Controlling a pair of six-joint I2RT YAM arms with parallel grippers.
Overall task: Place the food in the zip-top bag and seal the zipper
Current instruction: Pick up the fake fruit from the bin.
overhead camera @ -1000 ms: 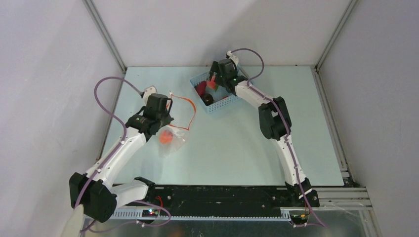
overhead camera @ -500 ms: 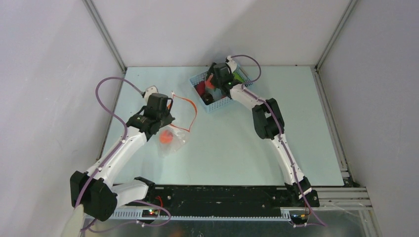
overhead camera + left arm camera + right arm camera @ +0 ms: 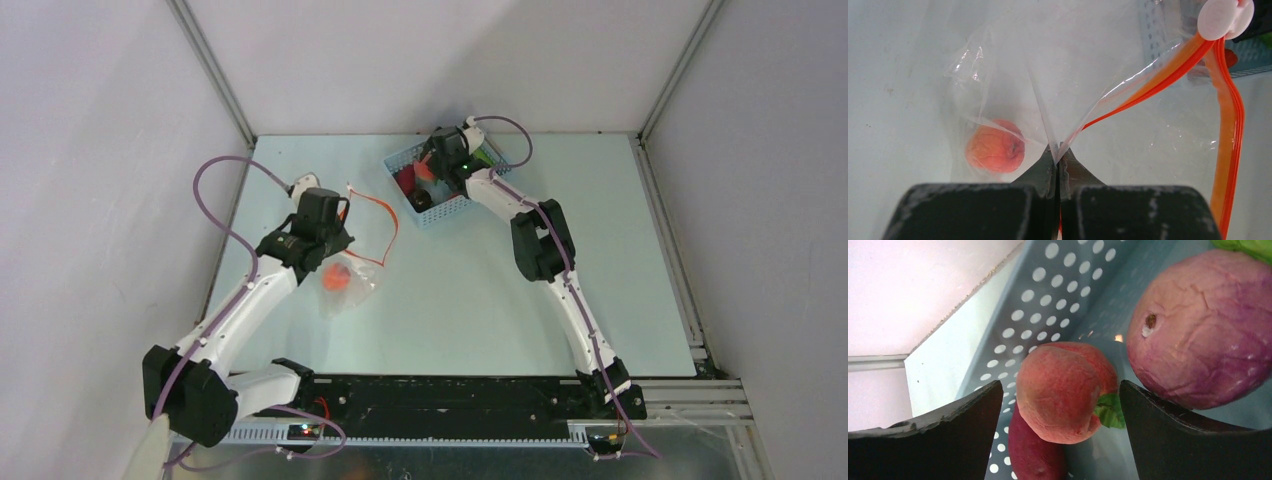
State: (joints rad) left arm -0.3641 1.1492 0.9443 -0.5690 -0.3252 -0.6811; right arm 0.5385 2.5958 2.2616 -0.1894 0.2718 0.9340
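Note:
The clear zip-top bag (image 3: 358, 270) lies left of centre, its red-orange zipper (image 3: 385, 225) hanging open in a loop. One peach-orange food piece (image 3: 337, 277) sits inside it, and shows in the left wrist view (image 3: 994, 150). My left gripper (image 3: 1057, 156) is shut on the bag's clear film near the zipper (image 3: 1228, 125). My right gripper (image 3: 1060, 395) is open inside the light-blue basket (image 3: 437, 187). Its jaws straddle a peach-red fruit (image 3: 1060, 390) with a green leaf. A dark red piece (image 3: 1033, 455) lies under it and a purple one (image 3: 1203, 330) to the right.
The basket (image 3: 1048, 295) stands at the back centre of the pale table (image 3: 480, 290), with a dark item (image 3: 421, 201) and a green item (image 3: 484, 157) in it. Grey walls and metal frame posts surround the table.
My right gripper has shifted slightly left and lower inside the basket, onto the peach-red fruit. The left arm and the bag have not moved.

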